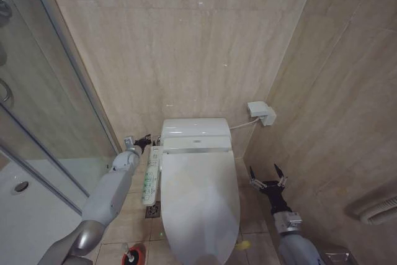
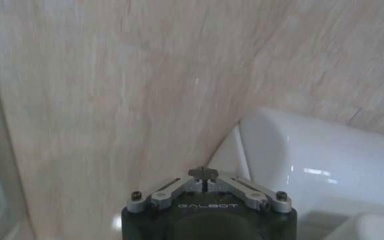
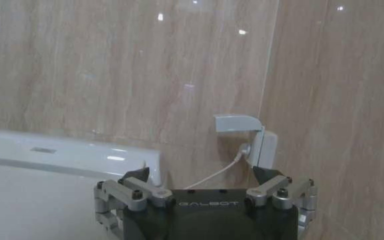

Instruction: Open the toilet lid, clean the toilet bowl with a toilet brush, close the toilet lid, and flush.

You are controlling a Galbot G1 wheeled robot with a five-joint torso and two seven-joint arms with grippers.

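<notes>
With its fingers pinched together, your left gripper point(image 1: 147, 138) sits beside the bidet unit's rear corner; right gripper point(image 1: 268, 174) spread wide beside the toilet lid point(image 1: 200, 203), which lies closed. Toilet brush point(image 1: 132, 255) stands on the floor.

head view overhead; wrist views low, facing tiled wall point(image 1: 186, 41).

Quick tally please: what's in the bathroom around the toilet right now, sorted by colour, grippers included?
White: 4 - glossy white plastic toilet lid, shut; white bidet unit; narrow white button panel; white wall socket box.
Red: 1 - round red brush holder cup on the floor.
Black: 2 - left gripper, jaws shut, beside the bidet unit; right gripper, jaws open, right of the lid.
Total: 7
</notes>
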